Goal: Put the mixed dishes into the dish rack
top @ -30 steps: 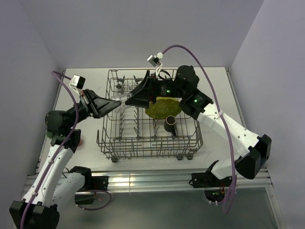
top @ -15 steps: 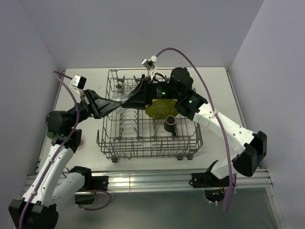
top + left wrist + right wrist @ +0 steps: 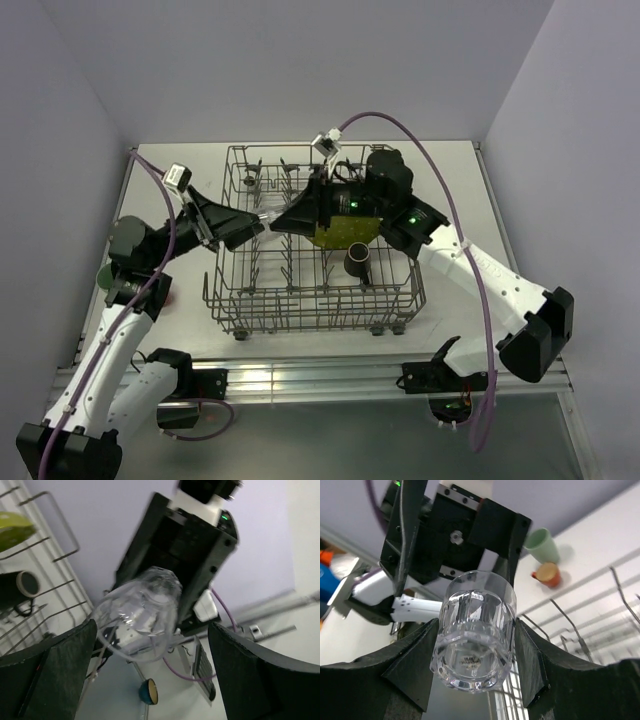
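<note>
- The step in hand looked like a mid-air handover of the clear glass. It hung above the left rear part of the dish rack, between the two hands.
- The right hand was pinching the clear glass. Its wrist view showed a finger pressed against each side of the glass wall, with the thick base turned toward that camera.
- The left hand was spread wide. In its wrist view both fingers stood well apart from the glass, with a gap on either side, so the right hand alone appeared to carry the load.
- Two dishes already sat in the rack. The yellow-green scalloped plate stood among the tines toward the right rear, and the dark brown mug was just in front of it.
- On the counter to the left of the rack, the pale green cup and the small orange handled cup stood just beside each other, not yet loaded.
- The next move probably called for the left arm to draw back clear of the glass first, since its open fingers flanked it closely.
- The right arm would then need to carry the glass to a free stretch of tines, turn it mouth down and lower it gently, keeping off the plate and mug.
- The smooth wall could slip in a two-finger pinch, so a slow, steady turn seemed wise.
</note>
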`<action>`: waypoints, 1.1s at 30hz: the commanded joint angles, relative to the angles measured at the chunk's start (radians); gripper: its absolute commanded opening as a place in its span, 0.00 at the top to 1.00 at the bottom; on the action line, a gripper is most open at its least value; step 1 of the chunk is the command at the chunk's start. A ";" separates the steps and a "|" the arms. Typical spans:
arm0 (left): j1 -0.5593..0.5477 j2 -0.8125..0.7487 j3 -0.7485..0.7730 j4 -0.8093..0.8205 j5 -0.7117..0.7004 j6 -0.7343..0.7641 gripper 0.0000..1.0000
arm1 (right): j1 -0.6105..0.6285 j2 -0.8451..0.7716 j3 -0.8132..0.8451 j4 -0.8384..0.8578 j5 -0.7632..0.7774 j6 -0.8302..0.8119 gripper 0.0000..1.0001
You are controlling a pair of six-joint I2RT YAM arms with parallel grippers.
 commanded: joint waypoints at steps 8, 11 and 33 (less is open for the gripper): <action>0.017 0.017 0.426 -1.171 -0.558 0.710 0.01 | -0.031 -0.127 0.097 -0.629 0.429 -0.292 1.00; 0.017 0.002 0.541 -1.256 -0.696 0.764 0.01 | 0.026 -0.093 0.118 -0.768 0.598 -0.337 1.00; 0.017 -0.070 0.595 -1.419 -1.096 0.737 0.01 | 0.140 0.105 0.048 -0.871 0.994 -0.328 1.00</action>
